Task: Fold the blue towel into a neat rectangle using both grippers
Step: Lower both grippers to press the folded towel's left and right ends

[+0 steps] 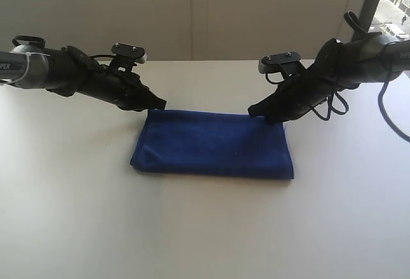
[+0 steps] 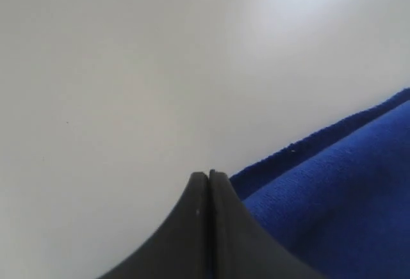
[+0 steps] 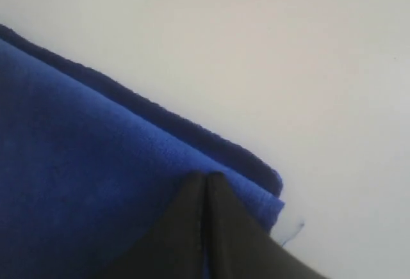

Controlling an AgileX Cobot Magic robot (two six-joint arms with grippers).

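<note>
- Your blue towel [image 1: 214,143] lies flat in the middle of the white desk [image 1: 192,234]. It's folded into a wide rectangle, long side running 9 to 3 o'clock in the exterior view.
- The near edge looks thick and rounded. The far edge sits right under both arm tips.
- Your left gripper [image 1: 157,104] comes in low from 9 o'clock and ends at the towel's far-left corner, about 11 o'clock from the towel's middle.
- Your right gripper [image 1: 256,111] slopes down from 3 o'clock and ends on the far edge toward the right corner, roughly 1 o'clock from the middle.
- In the left wrist view, the left gripper [image 2: 209,175] has its jaws pressed tight together with only a thin seam between them. I can't see any cloth caught in that seam. The towel [image 2: 333,196] starts just beside the tip, showing two stacked layers, and the other side of the tip is bare desk [image 2: 128,68].
- In the right wrist view, the right gripper [image 3: 206,176] is clamped closed the same way, with nothing visibly pinched. Its tip hangs over the towel [image 3: 83,164] close to a corner, and again two layers show along the edge.
- A tiny loose thread [image 3: 296,230] lies on the desk just off that corner.
- The left gripper is likely pinching the cloth, but I honestly can't tell whether the right tip is touching it or sitting just above it.
</note>
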